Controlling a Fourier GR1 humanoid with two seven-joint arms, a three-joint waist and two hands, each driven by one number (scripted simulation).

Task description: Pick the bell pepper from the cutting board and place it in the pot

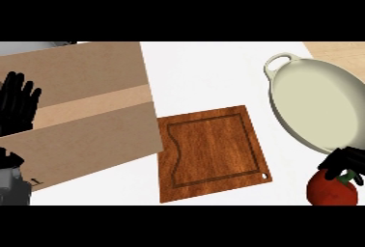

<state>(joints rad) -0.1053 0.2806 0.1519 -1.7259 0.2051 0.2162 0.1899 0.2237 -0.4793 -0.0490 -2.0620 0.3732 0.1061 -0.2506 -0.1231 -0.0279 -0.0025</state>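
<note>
Hanging at about 4 o'clock, the bell pepper point(331, 190) is already off the cutting board point(210, 152), with the right hand point(345, 163) curled over its top around the green stem. The pot point(314, 101) sits just above it, at 2 o'clock. Imo a pepper is light, hollow and waxy-slick, so gripping the shoulders beats the stem, which could snap. Left hand point(18, 103) rests open at 9 o'clock, fingers up.

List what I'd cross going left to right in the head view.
Left hand → box → cutting board → pot. The pepper, held by the right hand, shows below the pot, within its width, so it's left unranked.
</note>
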